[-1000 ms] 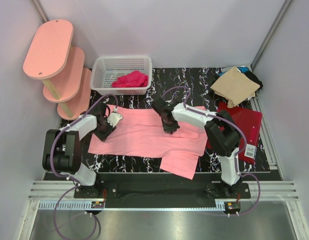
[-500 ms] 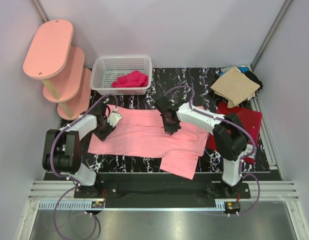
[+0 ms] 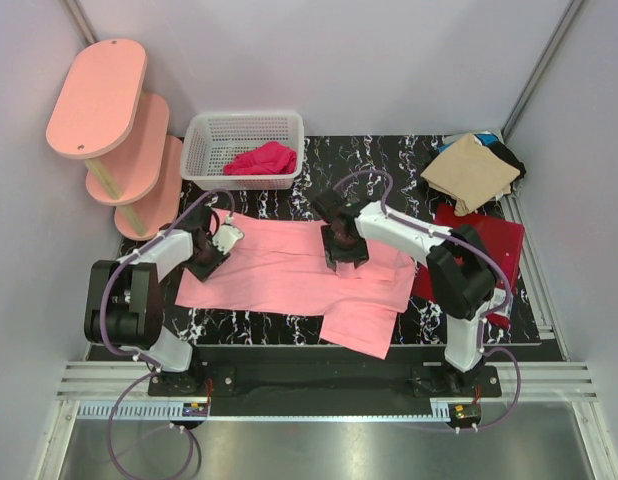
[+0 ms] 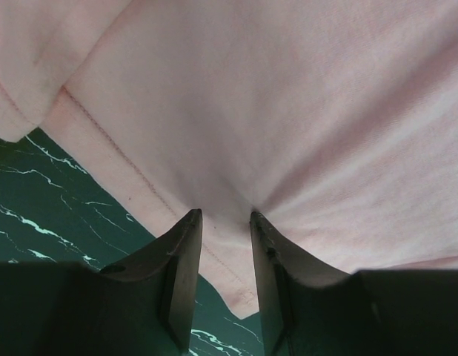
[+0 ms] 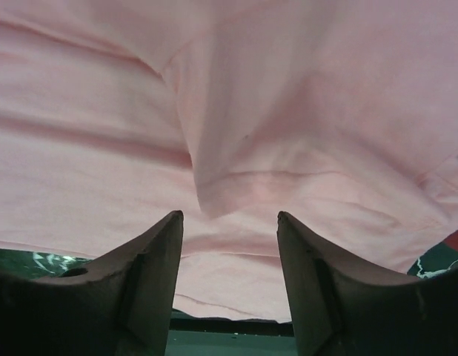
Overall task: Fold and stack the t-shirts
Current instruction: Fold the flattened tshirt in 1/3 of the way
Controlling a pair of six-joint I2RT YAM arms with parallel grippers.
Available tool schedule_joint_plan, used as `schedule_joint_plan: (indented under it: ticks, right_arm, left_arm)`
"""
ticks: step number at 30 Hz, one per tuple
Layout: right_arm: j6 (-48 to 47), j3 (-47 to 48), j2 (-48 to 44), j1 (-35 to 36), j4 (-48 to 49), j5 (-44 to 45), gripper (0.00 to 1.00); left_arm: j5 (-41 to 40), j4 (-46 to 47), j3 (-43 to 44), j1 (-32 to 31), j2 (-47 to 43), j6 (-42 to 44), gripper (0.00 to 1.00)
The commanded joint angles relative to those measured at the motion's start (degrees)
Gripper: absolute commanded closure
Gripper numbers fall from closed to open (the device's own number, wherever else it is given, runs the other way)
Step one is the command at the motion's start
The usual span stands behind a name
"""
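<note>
The right gripper (image 5: 229,215) is seen with its jaws spread wide and nothing held. A raised fold of the salmon-pink t-shirt (image 5: 236,111) lies just ahead of them. Its arm is stretched forward and to the left, with the wrist pitched down over the shirt's middle.

The left gripper (image 4: 225,216) is partly open over the shirt's hemmed edge, and cloth lies flat between the jaws. Its arm is bent at the elbow.

To the right of the right gripper a dark red item with a label is laid flat. A tan t-shirt (image 3: 469,172) lies beyond it.
</note>
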Motion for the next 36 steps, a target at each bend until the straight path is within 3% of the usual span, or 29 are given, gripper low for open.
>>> schedule_joint_plan:
  ticks: [1, 8, 15, 27, 36]
  right_arm:
    - [1.4, 7.6, 0.1, -7.2, -0.6, 4.8, 0.38]
    - [5.6, 12.3, 6.8, -19.3, 5.8, 0.8, 0.42]
    - [8.3, 16.8, 16.3, -21.2, 6.8, -3.7, 0.43]
    - [9.9, 17.3, 21.1, -26.5, 6.9, -0.4, 0.44]
    - [8.0, 22.3, 24.7, -28.0, 6.4, -4.9, 0.44]
  left_arm:
    - [-1.6, 0.3, -0.7, 0.6, -4.0, 1.2, 0.63]
    - [-1.1, -2.2, -0.9, 1.1, -8.4, 0.6, 0.62]
    - [-1.3, -2.5, -1.9, 3.4, -9.0, 1.3, 0.62]
    - [0.0, -3.1, -1.6, 3.9, -8.4, 1.1, 0.62]
    - [1.3, -2.5, -1.5, 3.9, -7.0, 0.2, 0.62]
